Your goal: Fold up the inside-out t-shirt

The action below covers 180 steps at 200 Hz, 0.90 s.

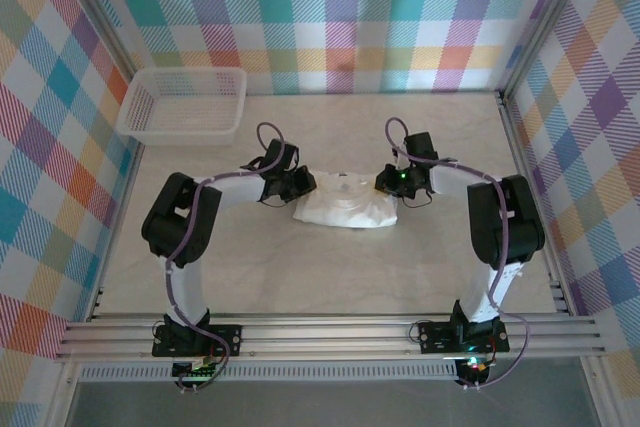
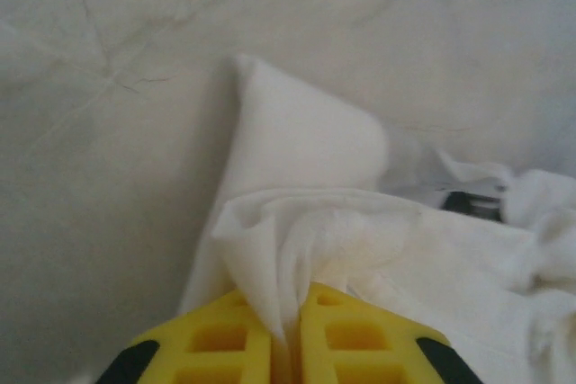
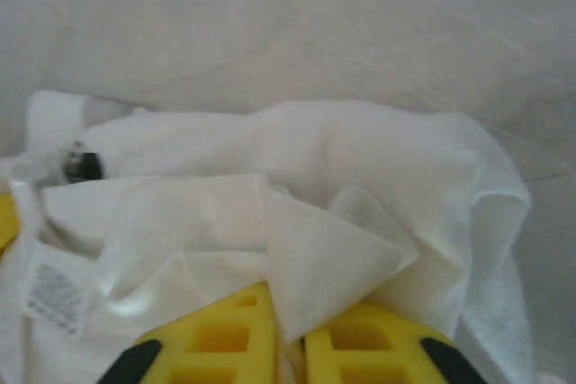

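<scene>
The white t-shirt point(image 1: 345, 204) lies bunched in a small heap at the middle of the table, between the two arms. My left gripper point(image 1: 303, 185) sits at its left end, and my right gripper point(image 1: 386, 183) at its right end. In the left wrist view the yellow fingers point(image 2: 225, 339) are shut on a pinched fold of the t-shirt point(image 2: 297, 249). In the right wrist view the yellow fingers point(image 3: 225, 339) are shut on a pointed flap of the t-shirt point(image 3: 333, 249); a care label point(image 3: 56, 296) shows at the lower left.
A white mesh basket point(image 1: 183, 104) stands at the back left of the table. Checked walls and metal frame rails point(image 1: 330, 332) close the table in on all sides. Bare tabletop point(image 1: 330, 267) lies in front of the shirt.
</scene>
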Each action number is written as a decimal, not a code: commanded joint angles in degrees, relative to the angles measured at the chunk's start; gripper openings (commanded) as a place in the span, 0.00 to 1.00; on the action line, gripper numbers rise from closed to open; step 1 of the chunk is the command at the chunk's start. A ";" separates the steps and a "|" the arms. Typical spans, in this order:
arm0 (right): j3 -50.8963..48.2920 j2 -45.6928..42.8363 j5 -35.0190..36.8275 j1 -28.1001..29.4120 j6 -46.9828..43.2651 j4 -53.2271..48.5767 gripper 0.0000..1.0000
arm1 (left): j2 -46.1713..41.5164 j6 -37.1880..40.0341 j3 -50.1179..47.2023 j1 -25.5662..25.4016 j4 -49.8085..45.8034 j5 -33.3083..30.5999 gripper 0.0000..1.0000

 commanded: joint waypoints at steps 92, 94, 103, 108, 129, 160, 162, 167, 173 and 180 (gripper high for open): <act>-9.81 -24.66 8.40 7.07 7.87 -2.67 0.54 | -21.54 7.87 -1.12 -1.37 -14.84 -5.75 0.56; -10.22 -24.38 8.17 7.63 8.09 -2.26 0.54 | -21.45 7.92 -1.25 -1.58 -14.86 -5.62 0.56; -11.38 -21.80 8.59 9.32 9.12 -1.96 0.53 | -21.10 7.23 -2.29 -2.46 -14.47 -5.38 0.56; -11.73 -20.12 8.95 9.44 9.85 -2.16 0.53 | -20.86 6.63 -3.09 -2.78 -13.63 -5.15 0.56; -12.03 -13.61 12.09 8.65 10.20 -1.85 0.51 | -19.69 3.52 -6.78 -3.03 -9.18 -4.67 0.56; -5.76 -15.48 6.85 7.24 10.07 -8.77 0.51 | -15.98 4.35 -7.59 -3.12 -8.72 -3.43 0.55; -5.45 -16.06 6.44 6.97 10.44 -9.37 0.51 | -15.75 4.35 -7.57 -3.16 -8.65 -3.13 0.54; -4.75 -17.61 5.57 6.29 11.94 -10.64 0.51 | -14.92 4.38 -7.51 -3.33 -7.92 -2.14 0.54; -4.45 -19.47 4.97 5.29 14.30 -11.80 0.51 | -13.82 4.27 -7.43 -3.69 -6.88 -0.69 0.53; -4.78 -21.92 4.52 4.08 17.54 -12.87 0.52 | -12.16 3.87 -6.93 -4.63 -5.23 1.06 0.53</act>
